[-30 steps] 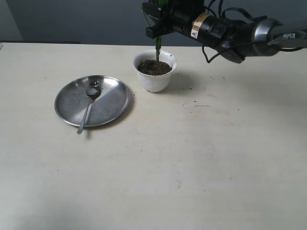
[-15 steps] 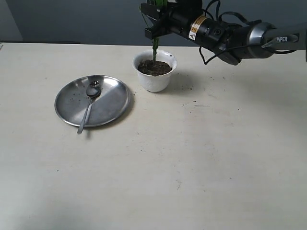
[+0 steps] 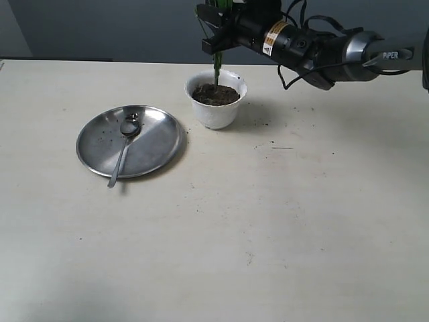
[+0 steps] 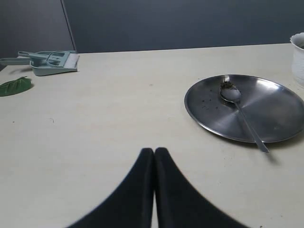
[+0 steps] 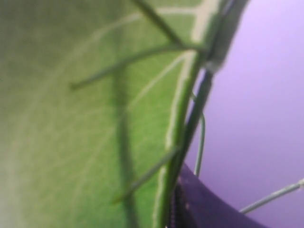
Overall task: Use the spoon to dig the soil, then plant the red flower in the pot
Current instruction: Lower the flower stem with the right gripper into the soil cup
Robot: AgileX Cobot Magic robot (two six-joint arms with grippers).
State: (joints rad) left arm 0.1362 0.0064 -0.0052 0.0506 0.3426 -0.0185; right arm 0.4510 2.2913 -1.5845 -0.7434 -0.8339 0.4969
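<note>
Edged a touch toward the plate side of the pot (image 3: 216, 114) since a second ago, green stem carried along: right gripper (image 3: 216, 48). No change over that second for pot, plate or spoon.

Nearest, well apart from the pot: left gripper (image 4: 154, 151), black fingers pressed flat together with no gap, holding nothing, raised well over the pale counter (image 3: 268, 228). Bare counter in front of the pot, flecked with a few dark crumbs.

Farther in, just beside the pot on its left in the exterior view: round steel plate (image 3: 161, 144), dusted with specks of earth. Lying on it, spoon (image 3: 122, 153), bowl near the plate's middle with a dab of dirt in it, handle pointing away from the pot and jutting past the plate's near rim.

Then the white scalloped pot itself, upright, filled almost to the rim with dark soil (image 3: 216, 94).

Above the pot and slightly behind it, right gripper pinching the thin stem of the red flower (image 3: 216, 70), stem hanging straight down, lower end reaching the middle of the soil. Buried or merely touching: impossible to tell. Red bloom out of sight; only its green leafage and grassy blades, blurred, filling the right wrist view.
</note>
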